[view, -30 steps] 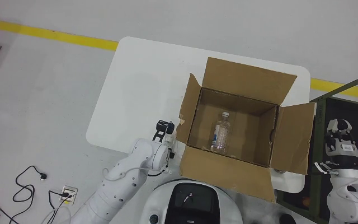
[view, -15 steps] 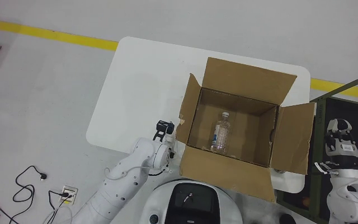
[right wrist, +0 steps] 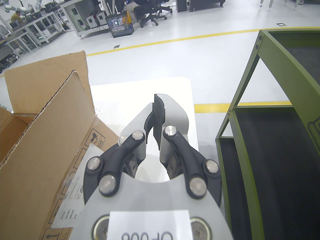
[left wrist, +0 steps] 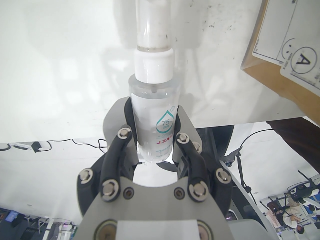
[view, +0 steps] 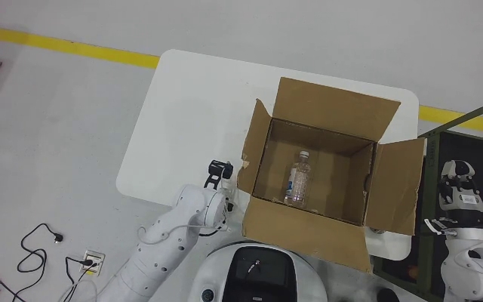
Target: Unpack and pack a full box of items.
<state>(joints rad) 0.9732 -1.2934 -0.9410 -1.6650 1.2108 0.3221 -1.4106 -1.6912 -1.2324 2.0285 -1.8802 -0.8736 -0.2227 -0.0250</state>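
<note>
Spray bottle (left wrist: pixel 152 93): you're gripping it by the lower body, with the clear cap pointing away from the wrist. That's leaving the cap end free to go down first. It's lying on the tabletop (view: pixel 189 113) near the near edge, just beside the box's left side.

Left gripper (left wrist: pixel 153 126): its fingers are clamping around the bottle from both sides. The grip is looking square and centred, so I'm judging it unlikely to slip.

Contact: I can't tell whether the cap is touching the tabletop. There's a shadow showing right behind it, so it's sitting close.

Box (view: pixel 302 226): it's standing open on the right half of the tabletop with all flaps folded outward. That's leaving the mouth clear for reaching in.

Water bottle (view: pixel 297 180): it's lying on its side on the box floor, so by my reading the packing has already begun.

Step in hand: you're looking to be picking the spray bottle up off the bare tabletop left of the box. The left flap corner is sitting near the wrist, so be watching it.

Right gripper (right wrist: pixel 156 116): its pads are pressing together on nothing. It's waiting over the tabletop's right edge, between the box and the green cart (right wrist: pixel 275 88), well out of the left arm's way.
</note>
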